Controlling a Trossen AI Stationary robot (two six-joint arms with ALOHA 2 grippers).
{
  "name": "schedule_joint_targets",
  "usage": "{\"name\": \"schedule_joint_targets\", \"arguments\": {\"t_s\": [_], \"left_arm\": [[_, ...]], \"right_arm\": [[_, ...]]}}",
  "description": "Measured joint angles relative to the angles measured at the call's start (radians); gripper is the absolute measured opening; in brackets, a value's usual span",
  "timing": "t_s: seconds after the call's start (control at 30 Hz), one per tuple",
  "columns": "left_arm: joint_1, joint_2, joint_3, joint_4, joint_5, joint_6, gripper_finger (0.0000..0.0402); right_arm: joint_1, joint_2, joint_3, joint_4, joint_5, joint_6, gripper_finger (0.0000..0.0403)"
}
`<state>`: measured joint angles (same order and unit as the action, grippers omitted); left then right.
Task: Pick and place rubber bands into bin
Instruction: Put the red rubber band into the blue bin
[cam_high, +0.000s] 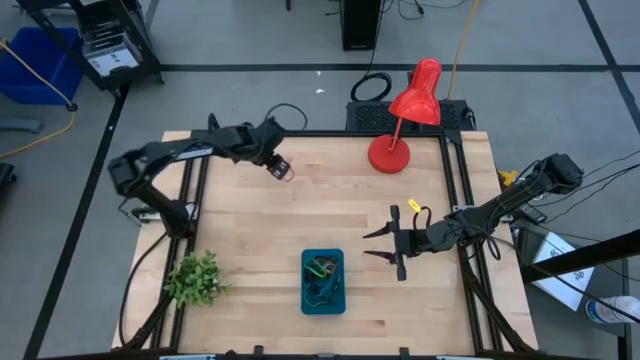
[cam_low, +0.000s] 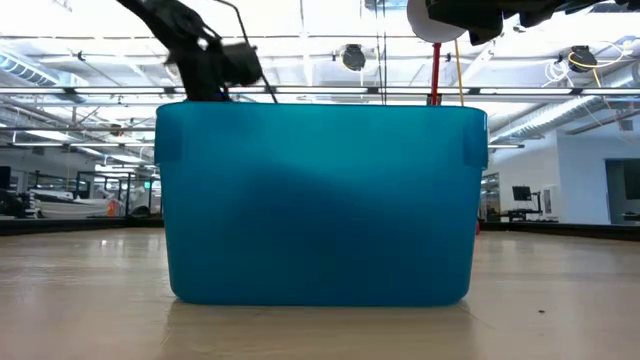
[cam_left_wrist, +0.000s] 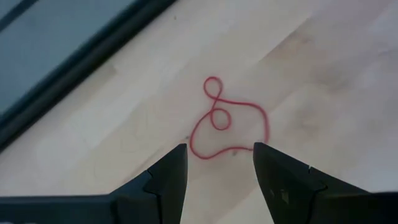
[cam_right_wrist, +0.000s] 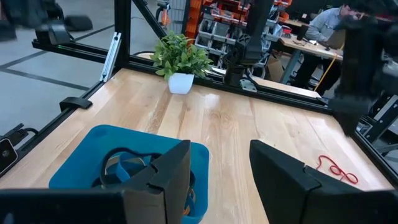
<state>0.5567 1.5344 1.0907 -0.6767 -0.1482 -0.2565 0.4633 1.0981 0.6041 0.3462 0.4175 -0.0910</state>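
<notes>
My left gripper (cam_left_wrist: 216, 163) hangs over the far left part of the wooden table (cam_high: 240, 230), fingers spread, with a red rubber band (cam_left_wrist: 222, 120) lying flat on the wood just ahead of the tips. It is a thin loop twisted into small curls at one end. The bin (cam_high: 323, 281) sits well apart from it, near the front middle of the table, already holding several bands (cam_right_wrist: 124, 165).

To take this one cleanly, I judge I should come straight down with the jaws straddling the wide part of the loop, tips touching the wood before I close, since so thin a strand could slip under a finger. A slow lift would show whether it hangs caught.

My right gripper (cam_high: 385, 243) waits just beside the bin, fingers spread and holding nothing.
</notes>
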Motion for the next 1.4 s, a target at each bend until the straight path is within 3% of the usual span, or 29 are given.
{"name": "schedule_joint_targets", "arguments": {"t_s": [0.47,0.6,1.1,1.23,1.4], "left_arm": [[0.062,0.305,0.136,0.001,0.088,0.026,0.0191],[0.070,0.345,0.148,0.002,0.144,0.032,0.0191],[0.090,0.419,0.152,0.006,0.144,0.045,0.0190],[0.088,0.419,0.151,0.014,0.141,0.045,0.0172],[0.087,0.419,0.149,0.028,0.140,0.045,0.0121]], "right_arm": [[0.000,0.000,0.000,-0.010,0.000,0.000,0.0158],[0.000,0.000,0.000,-0.029,0.000,0.000,0.0159],[-0.004,0.000,0.000,-0.030,0.000,0.000,0.0160],[-0.006,0.000,0.000,-0.030,0.000,0.000,0.0158],[-0.006,0.000,0.000,-0.030,0.000,0.000,0.0161]]}}
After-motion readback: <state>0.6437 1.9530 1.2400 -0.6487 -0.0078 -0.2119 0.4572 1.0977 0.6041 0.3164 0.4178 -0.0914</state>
